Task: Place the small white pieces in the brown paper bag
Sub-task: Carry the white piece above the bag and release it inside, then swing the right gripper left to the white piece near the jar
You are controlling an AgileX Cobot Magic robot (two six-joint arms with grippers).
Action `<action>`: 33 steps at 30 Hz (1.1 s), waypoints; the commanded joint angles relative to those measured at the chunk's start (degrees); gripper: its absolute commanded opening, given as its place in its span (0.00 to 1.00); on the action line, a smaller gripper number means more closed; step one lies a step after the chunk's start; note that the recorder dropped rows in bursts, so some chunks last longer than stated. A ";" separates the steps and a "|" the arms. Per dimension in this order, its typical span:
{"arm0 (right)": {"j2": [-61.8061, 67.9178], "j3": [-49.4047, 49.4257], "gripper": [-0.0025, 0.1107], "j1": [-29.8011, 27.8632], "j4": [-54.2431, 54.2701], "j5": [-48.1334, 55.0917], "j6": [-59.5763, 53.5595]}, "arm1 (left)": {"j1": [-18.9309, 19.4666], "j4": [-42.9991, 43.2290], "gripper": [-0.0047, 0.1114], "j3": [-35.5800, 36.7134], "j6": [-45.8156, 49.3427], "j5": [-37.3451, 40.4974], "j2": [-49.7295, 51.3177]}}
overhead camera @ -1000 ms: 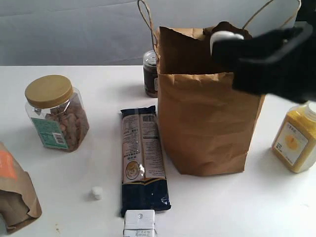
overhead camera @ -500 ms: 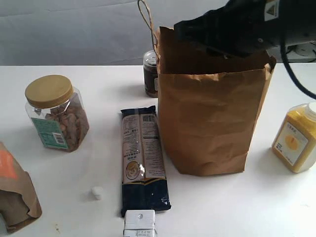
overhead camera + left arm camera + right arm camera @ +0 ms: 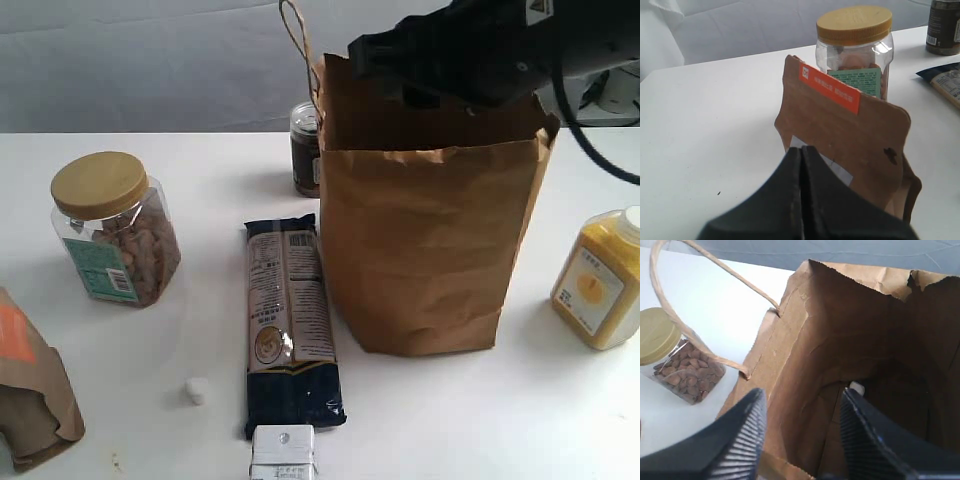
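Note:
The brown paper bag (image 3: 425, 240) stands upright in the middle of the table, twine handles up. My right arm (image 3: 470, 50) hangs over its mouth. In the right wrist view my right gripper (image 3: 802, 392) is open with nothing between its ribbed fingers, looking down into the bag (image 3: 840, 340). One small white piece (image 3: 856, 387) lies at the bag's bottom. Another white piece (image 3: 196, 391) sits on the table, left of the dark packet. My left gripper (image 3: 801, 150) is shut on nothing, close in front of the orange-labelled pouch (image 3: 850, 135).
A nut jar with a yellow lid (image 3: 112, 228) stands at the left, the brown pouch (image 3: 30, 385) at the front left. A dark blue packet (image 3: 290, 320) lies beside the bag, with a white box with a screw (image 3: 283, 452) at its near end. Yellow bottle (image 3: 603, 280) right, dark jar (image 3: 304, 148) behind.
A second ago my right gripper held a white piece above the bag's right rim. It has since swung over the mouth and stands open, the piece gone from it.

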 commanded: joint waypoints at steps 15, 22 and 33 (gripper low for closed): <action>-10.79 2.64 0.02 23.67 8.22 6.65 -9.64 | -0.45 -0.51 0.04 0.17 -0.12 -0.37 -0.20; 0.21 3.58 0.02 30.58 8.90 4.73 -8.28 | -0.45 -0.51 0.04 0.17 -0.12 -0.37 -0.20; 18.70 3.58 0.09 30.65 9.52 -2.23 -7.70 | -0.45 -0.51 0.04 0.17 -0.12 -0.37 -0.20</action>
